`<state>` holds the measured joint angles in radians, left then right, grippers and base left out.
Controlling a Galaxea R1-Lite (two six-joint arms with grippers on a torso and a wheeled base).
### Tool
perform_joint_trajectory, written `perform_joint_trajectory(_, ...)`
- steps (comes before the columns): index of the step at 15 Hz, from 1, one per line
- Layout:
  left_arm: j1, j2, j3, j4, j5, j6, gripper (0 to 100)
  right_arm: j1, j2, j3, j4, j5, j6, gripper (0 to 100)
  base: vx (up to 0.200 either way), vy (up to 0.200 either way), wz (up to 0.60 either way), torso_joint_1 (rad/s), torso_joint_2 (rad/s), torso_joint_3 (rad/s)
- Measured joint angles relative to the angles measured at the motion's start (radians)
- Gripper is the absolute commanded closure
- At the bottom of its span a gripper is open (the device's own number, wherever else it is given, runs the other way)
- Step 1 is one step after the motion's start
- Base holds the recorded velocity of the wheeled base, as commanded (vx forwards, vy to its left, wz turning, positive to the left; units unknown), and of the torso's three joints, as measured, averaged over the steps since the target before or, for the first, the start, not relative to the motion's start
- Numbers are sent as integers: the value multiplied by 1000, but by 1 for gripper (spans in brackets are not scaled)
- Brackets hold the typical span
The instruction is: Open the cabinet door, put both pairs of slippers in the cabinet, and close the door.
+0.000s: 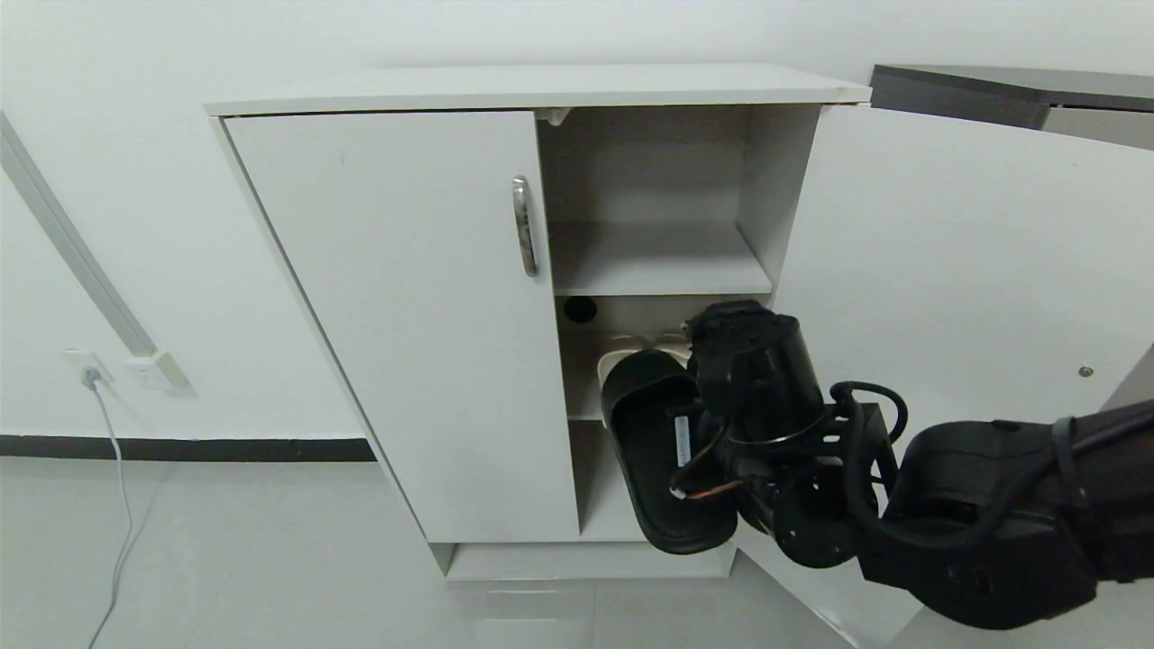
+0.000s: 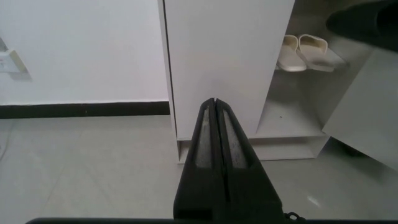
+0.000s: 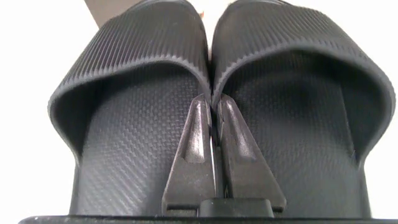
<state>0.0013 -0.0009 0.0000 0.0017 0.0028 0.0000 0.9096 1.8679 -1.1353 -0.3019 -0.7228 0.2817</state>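
Gripper on the right arm (image 3: 212, 106) is clamped shut on a pair of black slippers (image 3: 137, 68), pinching their inner edges together; ribbed rubber straps arch on either side. The pair hangs steeply tilted just before the open right half of the white cabinet (image 1: 541, 86), shelves straight beyond, so this arm looks the nearer. Beige slippers (image 2: 308, 53) sit side by side on the middle shelf. The left gripper (image 2: 214, 106), closed and empty, faces the closed left door (image 1: 406, 315).
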Motion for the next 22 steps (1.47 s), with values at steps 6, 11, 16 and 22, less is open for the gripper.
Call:
perform_joint_trajectory(6, 0, 0, 0, 0, 0, 0, 100, 23, -18, -189, 94, -41, 21, 100, 0, 0, 0, 0, 0, 0)
perform_joint_trajectory(11, 0, 0, 0, 0, 0, 0, 100, 19, 14, -227, 69, -45, 23, 100, 0, 0, 0, 0, 0, 0)
perform_joint_trajectory(16, 0, 0, 0, 0, 0, 0, 100, 11, 22, -242, 59, -46, 16, 100, 0, 0, 0, 0, 0, 0)
perform_joint_trajectory(22, 0, 0, 0, 0, 0, -1, 100, 10, 30, -264, 58, -61, 10, 100, 33, 0, 0, 0, 0, 1)
